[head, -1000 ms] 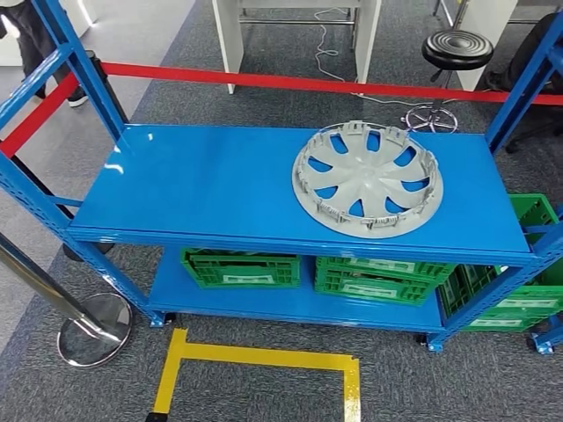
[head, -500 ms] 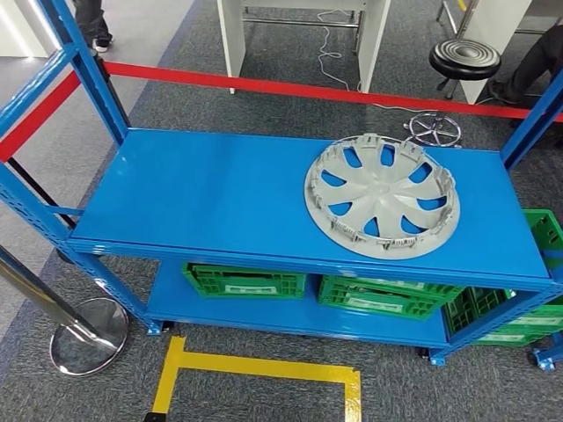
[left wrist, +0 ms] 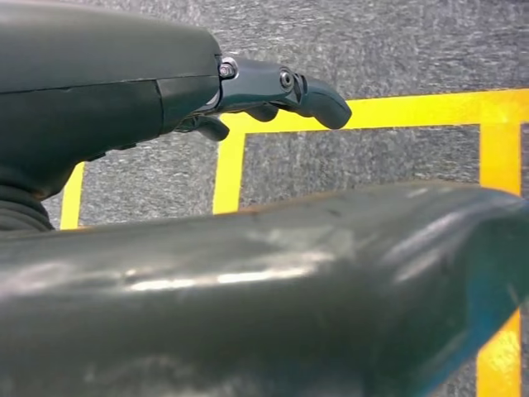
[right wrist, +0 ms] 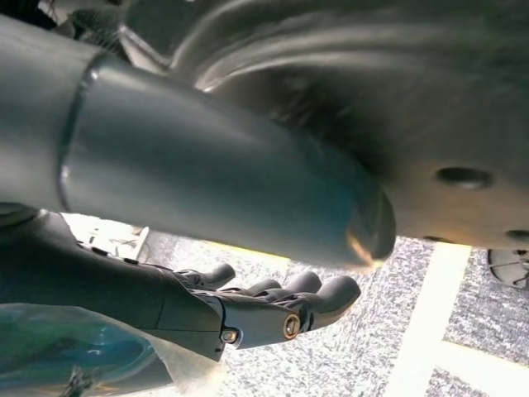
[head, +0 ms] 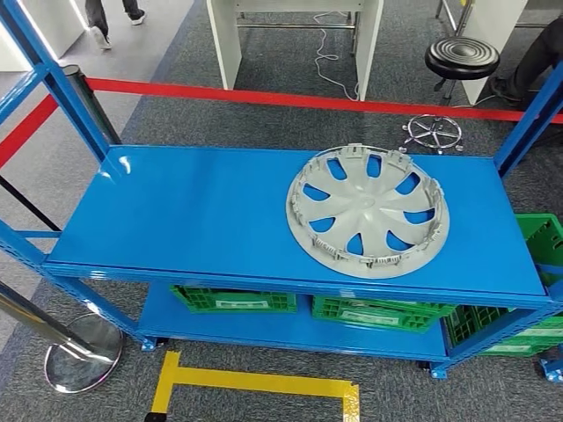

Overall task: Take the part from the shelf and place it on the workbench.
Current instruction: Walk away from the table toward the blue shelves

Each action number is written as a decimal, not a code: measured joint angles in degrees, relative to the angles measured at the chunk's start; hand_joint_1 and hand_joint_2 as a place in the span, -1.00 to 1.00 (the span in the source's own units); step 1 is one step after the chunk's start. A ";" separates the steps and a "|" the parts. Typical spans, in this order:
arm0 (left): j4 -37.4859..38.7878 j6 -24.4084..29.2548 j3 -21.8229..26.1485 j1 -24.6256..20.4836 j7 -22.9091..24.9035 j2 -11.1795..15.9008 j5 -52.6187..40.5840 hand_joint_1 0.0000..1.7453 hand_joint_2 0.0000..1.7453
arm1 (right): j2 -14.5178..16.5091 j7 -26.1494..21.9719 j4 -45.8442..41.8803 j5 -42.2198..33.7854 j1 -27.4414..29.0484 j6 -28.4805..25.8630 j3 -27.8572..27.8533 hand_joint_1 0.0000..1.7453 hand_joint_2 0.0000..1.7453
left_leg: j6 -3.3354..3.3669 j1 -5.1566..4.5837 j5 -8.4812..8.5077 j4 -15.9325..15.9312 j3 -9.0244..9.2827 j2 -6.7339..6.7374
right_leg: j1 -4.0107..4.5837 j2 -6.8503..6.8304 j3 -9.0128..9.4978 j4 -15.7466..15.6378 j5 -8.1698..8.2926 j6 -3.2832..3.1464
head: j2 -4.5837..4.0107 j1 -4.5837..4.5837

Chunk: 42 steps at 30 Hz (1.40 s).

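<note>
The task is at its outset: the grey wheel cover [head: 367, 212], the part to be moved, lies flat and untouched on the upper deck of the blue shelf [head: 199, 211], toward its right end. The left hand [left wrist: 274, 91] and right hand [right wrist: 262, 310] both hang over the carpet, fingers loosely extended, holding nothing. Reaching, grasping and carrying remain. Below the deck sit green crates [head: 232, 299]; beyond it runs a red barrier tape [head: 279, 97]; before it lies yellow floor tape [head: 259, 383].
</note>
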 joint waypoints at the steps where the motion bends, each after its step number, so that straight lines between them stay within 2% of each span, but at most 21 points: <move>1: 0.00 0.00 0.01 0.01 0.00 0.01 0.00 -1.00 -1.00 | 0.01 0.00 0.00 -0.01 0.02 0.01 0.00 -1.00 -1.00 | 0.39 -0.15 2.86 -3.60 0.88 0.00 | 0.04 0.04 0.52 -0.05 -0.47 0.05 | 0.00 0.00; 2: 0.00 -0.01 0.02 0.00 0.00 0.02 0.00 -1.00 -1.00 | 0.04 0.01 0.02 -0.01 0.01 0.02 -0.01 -1.00 -1.00 | 0.79 -0.39 4.93 -6.83 1.83 0.02 | 0.12 0.04 0.95 -0.10 -0.92 0.21 | 0.00 0.07; 4: 0.00 -0.04 0.04 -0.07 -0.01 0.01 0.00 -1.00 -1.00 | 0.10 0.02 0.07 -0.06 -0.07 0.03 -0.01 -1.00 -1.00 | 1.26 -0.85 6.19 -11.10 3.34 0.06 | 0.11 0.06 1.13 -0.39 -1.47 0.76 | 0.00 0.11; 7: 0.00 -0.07 0.07 -0.04 -0.02 0.02 0.00 -1.00 -1.00 | 0.11 0.02 0.09 -0.13 -0.12 0.02 -0.02 -1.00 -1.00 | 1.44 -1.10 5.69 -12.29 3.93 0.00 | -0.05 -0.05 1.34 -1.09 -1.49 1.53 | 0.00 0.04; 13: 0.00 -0.09 0.07 0.07 -0.02 0.04 0.00 -1.00 -1.00 | 0.10 0.02 0.08 -0.15 -0.15 0.02 -0.02 -1.00 -1.00 | 1.59 -0.96 5.78 -12.83 4.20 -0.04 | 0.01 -0.06 1.80 -1.23 -1.60 1.80 | 0.00 0.05; 14: 0.00 -0.13 0.08 0.02 -0.03 -0.01 0.01 -1.00 -1.00 | 0.09 -0.09 0.08 -0.25 -0.21 0.04 -0.05 -1.00 -1.00 | 1.79 -0.80 5.81 -13.20 4.57 0.01 | 0.02 -0.05 0.89 0.72 -2.62 2.04 | 0.00 0.12; 15: 0.00 -0.03 0.20 -0.05 0.08 -0.10 0.01 -1.00 -1.00 | 0.07 -0.39 0.07 -0.54 -0.22 0.10 -0.12 -1.00 -1.00 | 2.01 -0.63 5.58 -13.54 5.18 0.05 | -0.01 -0.05 -1.97 5.12 -3.74 2.43 | 0.00 0.18; 16: 0.00 0.08 0.34 -0.09 0.20 -0.20 0.02 -1.00 -1.00 | 0.04 -0.72 0.06 -0.86 -0.21 0.16 -0.20 -1.00 -0.50 | 2.17 -0.46 5.23 -13.80 5.89 0.09 | -0.07 -0.04 -4.62 8.62 -4.04 2.82 | 0.00 0.23; 17: 0.00 0.20 0.48 -0.12 0.34 -0.32 0.02 -1.00 -0.50 | 0.01 -1.04 0.05 -1.18 -0.19 0.22 -0.34 -1.00 0.00 | 2.26 -0.32 4.73 -13.95 6.69 0.10 | -0.19 -0.05 -6.88 10.77 -3.39 3.19 | 0.00 0.26; 18: 0.00 0.21 0.63 -0.10 0.53 -0.39 0.08 -1.00 0.00 | -0.03 -1.31 0.04 -1.42 -0.14 0.25 -0.51 -1.00 0.50 | 2.13 -0.22 4.13 -13.90 7.39 0.07 | -0.34 -0.08 -7.48 9.69 -1.11 3.45 | 0.00 0.26; 19: 0.00 -0.02 0.73 -0.09 0.67 -0.41 0.21 -1.00 0.50 | -0.07 -1.39 0.02 -1.46 -0.16 0.24 -0.69 -1.00 1.00 | 1.83 -0.26 3.66 -13.82 7.79 0.03 | -0.41 -0.11 -5.92 5.84 1.01 3.56 | 0.00 0.31; 20: 0.00 -0.40 0.84 -0.15 0.88 -0.40 0.39 -1.00 1.00 | -0.10 -1.46 0.01 -1.48 -0.23 0.21 -0.87 -1.00 1.00 | 1.60 -0.35 3.14 -13.56 8.01 -0.05 | -0.54 -0.07 -4.47 2.67 2.46 3.37 | 0.00 0.40; 22: 0.00 -1.55 1.09 -0.27 1.40 -0.32 0.91 -1.00 1.00 | -0.14 -1.25 -0.01 -1.38 -0.33 0.00 -1.10 -1.00 1.00 | 1.93 -0.70 2.66 -13.19 7.96 -0.08 | -0.64 0.05 -3.22 0.32 2.87 2.79 | 0.00 0.22; 25: 0.00 -4.20 1.55 -0.32 3.18 -0.24 1.75 -1.00 1.00 | -0.16 0.14 -0.08 -0.71 -0.34 -0.82 -1.25 -1.00 1.00 | 2.85 -0.82 2.81 -13.41 8.09 -0.08 | -0.54 0.22 -3.07 0.10 2.89 2.25 | 0.00 -0.32; 29: 0.00 -6.79 2.32 -0.32 5.52 -0.23 2.25 -1.00 1.00 | -0.36 1.40 -0.29 -0.01 -0.60 -1.36 -1.37 -1.00 1.00 | 2.74 -0.78 2.76 -13.97 8.42 -0.07 | -0.35 0.23 -2.96 0.10 2.56 1.68 | 0.00 -0.29; 32: 0.00 -7.25 2.52 -0.31 5.48 -0.20 2.25 -1.00 1.00 | -0.53 1.54 -0.55 -0.02 -0.74 -1.39 -1.45 -1.00 1.00 | 2.33 -0.68 2.77 -14.11 8.47 -0.07 | -0.21 0.21 -2.93 0.11 2.47 1.50 | 0.00 -0.29; 35: 0.00 -7.26 2.54 -0.31 5.44 -0.19 2.25 -1.00 1.00 | -0.69 1.55 -0.79 -0.03 -0.78 -1.40 -1.50 -1.00 1.00 | 1.01 -0.44 2.75 -14.21 8.50 -0.07 | -0.06 0.21 -2.91 0.13 2.47 1.48 | 0.00 -0.27; 37: 0.00 -7.26 2.55 -0.31 5.43 -0.19 2.25 -1.00 1.00 | -0.83 1.55 -0.90 -0.03 -0.78 -1.40 -1.53 -1.00 1.00 | 0.64 -0.36 2.73 -14.22 8.51 -0.07 | -0.02 0.21 -2.87 0.14 2.47 1.47 | 0.00 -0.27; 38: 0.00 -7.26 2.56 -0.31 5.42 -0.19 2.25 -1.00 0.50 | -0.89 1.55 -0.95 -0.03 -0.77 -1.41 -1.55 -1.00 1.00 | 0.63 -0.36 2.72 -14.21 8.52 -0.07 | -0.01 0.21 -2.85 0.14 2.47 1.47 | 0.00 -0.27; 41: 0.00 -7.23 2.56 -0.30 5.42 -0.18 2.01 -1.00 -1.00 | -0.99 1.45 -1.08 -0.15 -0.78 -1.41 -1.63 -1.00 -0.50 | 0.59 -0.37 2.69 -14.20 8.55 -0.07 | -0.03 0.21 -2.75 0.08 2.47 1.47 | 0.00 -0.26; 42: 0.00 -7.12 2.56 -0.31 5.42 -0.17 1.80 -1.00 -1.00 | -1.01 1.28 -1.10 -0.28 -0.76 -1.40 -1.66 -1.00 -1.00 | 0.59 -0.38 2.69 -14.20 8.56 -0.07 | -0.03 0.20 -2.71 0.04 2.47 1.47 | 0.00 -0.26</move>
